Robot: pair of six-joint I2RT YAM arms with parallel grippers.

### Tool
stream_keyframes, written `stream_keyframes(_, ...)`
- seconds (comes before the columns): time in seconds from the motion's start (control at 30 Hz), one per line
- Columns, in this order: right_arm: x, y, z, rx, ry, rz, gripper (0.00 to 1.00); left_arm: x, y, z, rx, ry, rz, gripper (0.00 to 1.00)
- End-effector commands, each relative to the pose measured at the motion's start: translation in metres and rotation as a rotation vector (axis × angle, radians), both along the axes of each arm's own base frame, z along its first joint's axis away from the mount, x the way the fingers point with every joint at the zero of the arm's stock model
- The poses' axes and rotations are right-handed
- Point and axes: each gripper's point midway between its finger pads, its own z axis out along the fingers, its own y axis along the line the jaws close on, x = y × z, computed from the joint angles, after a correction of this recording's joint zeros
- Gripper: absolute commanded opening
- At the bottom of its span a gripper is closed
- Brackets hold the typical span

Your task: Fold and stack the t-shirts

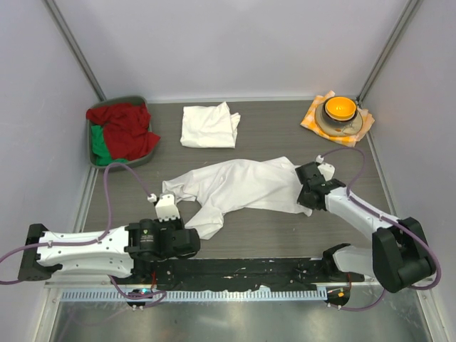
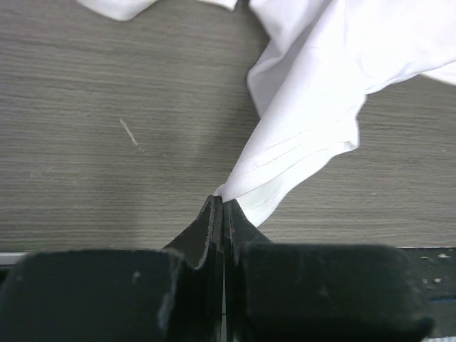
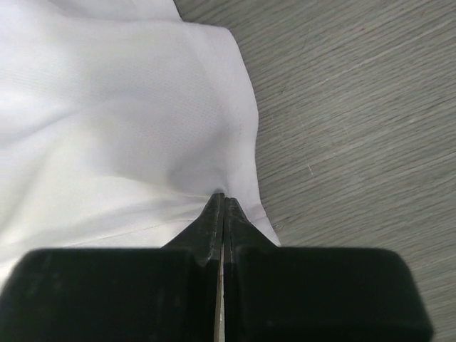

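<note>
The t-shirts (image 1: pixel 242 187) are white, the table (image 1: pixel 278 132) grey wood-grain, the checked cloth (image 1: pixel 311 117) orange-and-white (bowl (image 1: pixel 340 108) orange too).

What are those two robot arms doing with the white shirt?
They are getting a rumpled white t-shirt ready to fold. The left arm has its jaws shut on one edge of it, and the right arm has its jaws shut on the opposite edge. It lies unfolded on the table. A folded t-shirt sits at the back.

— What lies on the grey surface (image 1: pixel 285 139)?
— A loose t-shirt (image 1: pixel 242 187) in the middle, a folded t-shirt (image 1: pixel 209 126) behind it, a bin (image 1: pixel 90 147) back left, a checked cloth (image 1: pixel 309 118) back right.
</note>
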Motion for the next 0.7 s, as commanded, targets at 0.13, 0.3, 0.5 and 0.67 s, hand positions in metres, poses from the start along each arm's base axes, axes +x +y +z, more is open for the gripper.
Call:
stream_keyframes(0.13,0.053,0.015,0.160,0.076,-0.416,0.096,0.01,0.032,-0.021,0.122,-0.014,-0.225,-0.030,0.00)
stream_keyframes(0.3,0.058,0.019,0.288,0.082,-0.642,0.202,0.01,0.050,-0.017,0.211,-0.050,-0.406,-0.053,0.00)
stream_keyframes(0.5,0.039,0.034,0.432,0.171,-0.941,0.344,0.01,0.053,-0.012,0.344,-0.236,-0.639,-0.183,0.00)
stream_keyframes(0.67,0.006,0.037,0.520,0.197,-1.132,0.448,0.01,0.037,-0.004,0.428,-0.407,-0.781,-0.331,0.00)
